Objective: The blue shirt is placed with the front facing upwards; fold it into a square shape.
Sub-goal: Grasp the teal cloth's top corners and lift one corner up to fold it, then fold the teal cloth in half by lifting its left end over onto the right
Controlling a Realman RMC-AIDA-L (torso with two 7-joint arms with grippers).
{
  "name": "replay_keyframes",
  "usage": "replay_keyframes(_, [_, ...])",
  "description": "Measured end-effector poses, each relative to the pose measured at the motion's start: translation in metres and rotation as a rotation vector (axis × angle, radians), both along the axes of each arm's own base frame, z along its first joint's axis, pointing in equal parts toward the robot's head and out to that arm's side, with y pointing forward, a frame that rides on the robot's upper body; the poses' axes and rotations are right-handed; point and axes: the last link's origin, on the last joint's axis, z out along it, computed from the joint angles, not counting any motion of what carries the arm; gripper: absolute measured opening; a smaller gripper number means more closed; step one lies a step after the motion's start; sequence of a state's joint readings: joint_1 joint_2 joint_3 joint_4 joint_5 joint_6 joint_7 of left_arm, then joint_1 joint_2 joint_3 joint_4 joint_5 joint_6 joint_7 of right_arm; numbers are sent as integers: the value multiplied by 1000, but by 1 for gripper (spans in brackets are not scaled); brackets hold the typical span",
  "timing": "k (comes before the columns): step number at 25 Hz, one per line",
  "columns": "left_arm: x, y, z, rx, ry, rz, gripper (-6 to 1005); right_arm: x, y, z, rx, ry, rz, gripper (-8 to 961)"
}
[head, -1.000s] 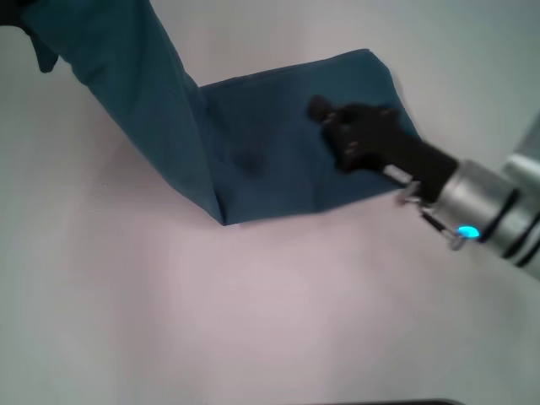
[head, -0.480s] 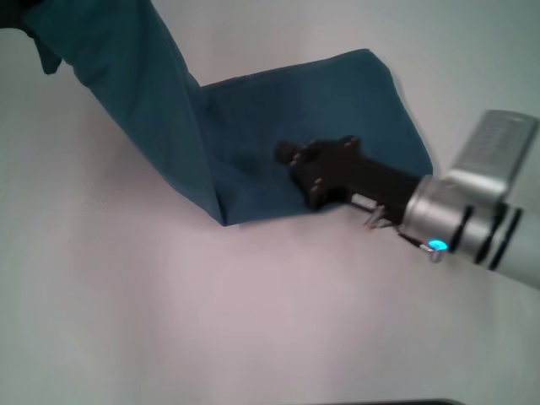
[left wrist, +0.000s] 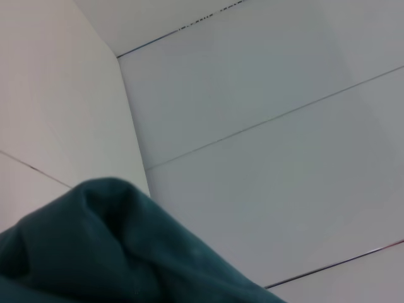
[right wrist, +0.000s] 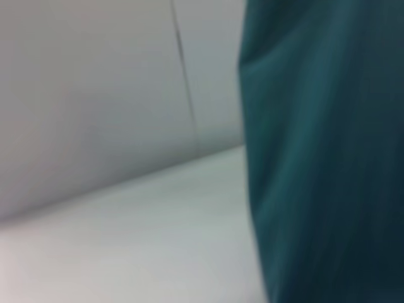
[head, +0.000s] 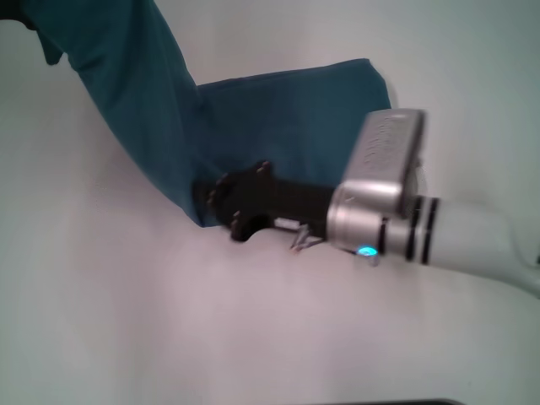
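Two arms are at work on the blue shirt, which lies partly on the white table: a flat, folded panel rests on the surface toward the far side, and from its left edge a long band of cloth rises steeply up to the upper left corner of the head view. The left hand is at that corner, mostly out of view, with the raised cloth hanging from it; whether its fingers pinch the cloth cannot be seen. In the left wrist view a bunched fold of the shirt fills the near corner against pale wall panels. The right hand reaches in low from the right, its black fingers at the near left corner of the flat panel, right where the lifted band meets the table; they are pressed together. The right wrist view shows the shirt as a vertical sheet close beside the camera
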State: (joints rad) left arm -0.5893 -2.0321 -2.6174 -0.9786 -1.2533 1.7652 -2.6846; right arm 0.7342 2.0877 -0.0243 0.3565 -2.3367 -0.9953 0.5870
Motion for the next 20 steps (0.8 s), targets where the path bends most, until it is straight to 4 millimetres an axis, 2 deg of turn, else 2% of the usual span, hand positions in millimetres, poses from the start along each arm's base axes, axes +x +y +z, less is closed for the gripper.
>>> replay_keyframes(6, [-5, -2, 2, 11, 3, 10, 48, 27, -1, 38, 65, 156, -85, 15])
replay_keyframes(13, [2, 0, -4, -10, 0, -13, 47, 63, -10, 82, 133, 263, -134, 15])
replay_keyframes(18, [11, -1, -15, -46, -2, -47, 46, 94, -43, 131, 135, 286, -68, 15])
replay_keyframes(20, [16, 0, -20, -61, 2, -63, 47, 102, -59, 142, 103, 291, -59, 16])
